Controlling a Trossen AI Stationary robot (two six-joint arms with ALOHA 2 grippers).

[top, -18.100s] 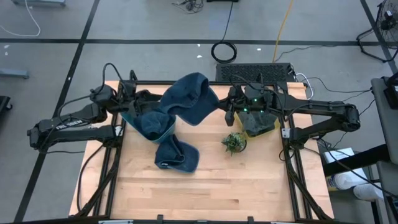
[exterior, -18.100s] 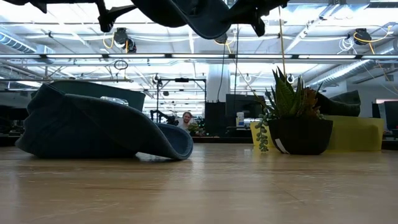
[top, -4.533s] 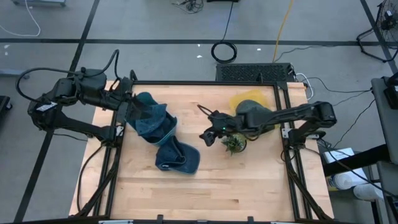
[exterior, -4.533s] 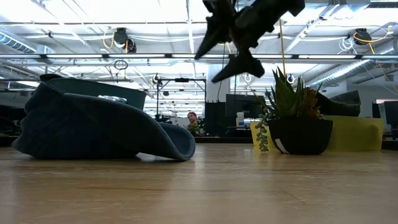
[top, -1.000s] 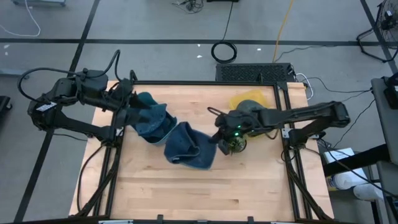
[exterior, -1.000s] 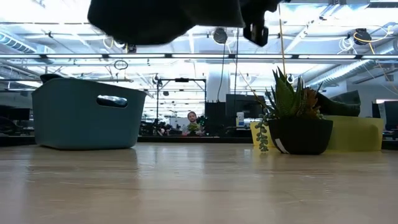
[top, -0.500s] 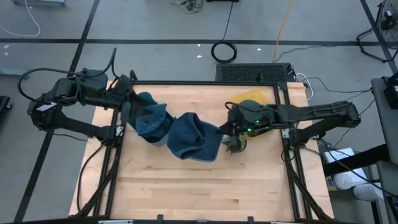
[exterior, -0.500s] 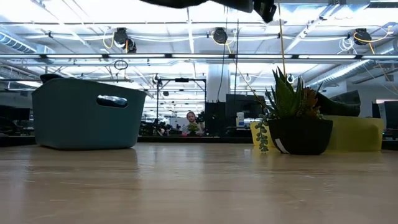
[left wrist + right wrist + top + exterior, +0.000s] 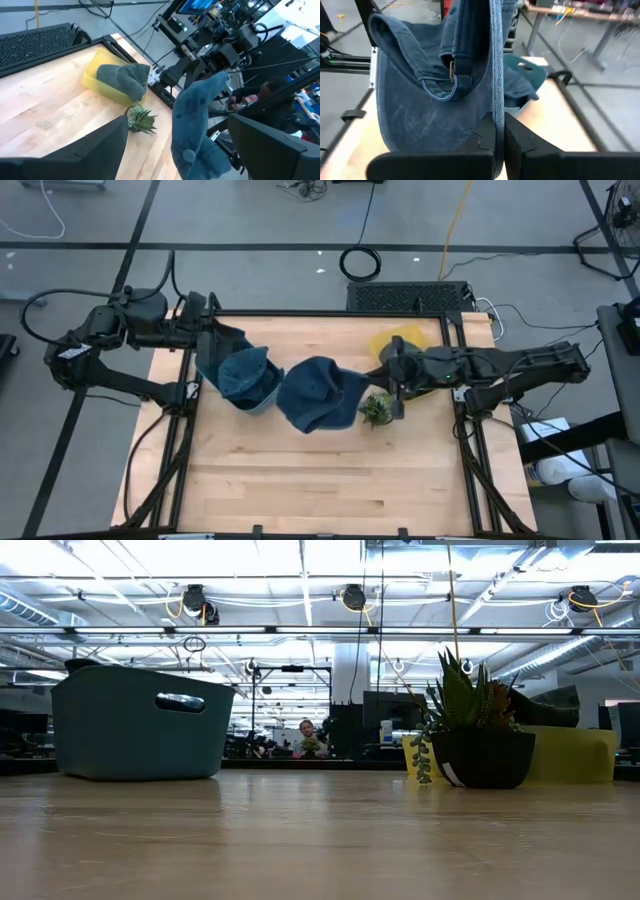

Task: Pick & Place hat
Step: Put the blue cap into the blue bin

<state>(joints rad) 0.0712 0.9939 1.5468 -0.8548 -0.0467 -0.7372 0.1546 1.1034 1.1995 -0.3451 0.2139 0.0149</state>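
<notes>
Blue hat [image 9: 312, 396] lifted over the tabletop [image 9: 330, 480]
The right pincer [image 9: 372, 381] is clenched on the hat's edge, holding it aloft between the teal bin [image 9: 232, 376] and potted plant [image 9: 376, 409]; the left pincer [image 9: 208, 342] waits released at the bin.

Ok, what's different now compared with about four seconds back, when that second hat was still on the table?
The right gripper has taken the blue hat off the table: shut on its edge, it holds it in the air beside the teal bin; earlier the hat lay in front of the bin. The left gripper stays open at the bin, where another hat still sits. Plant and yellow bin unchanged.
</notes>
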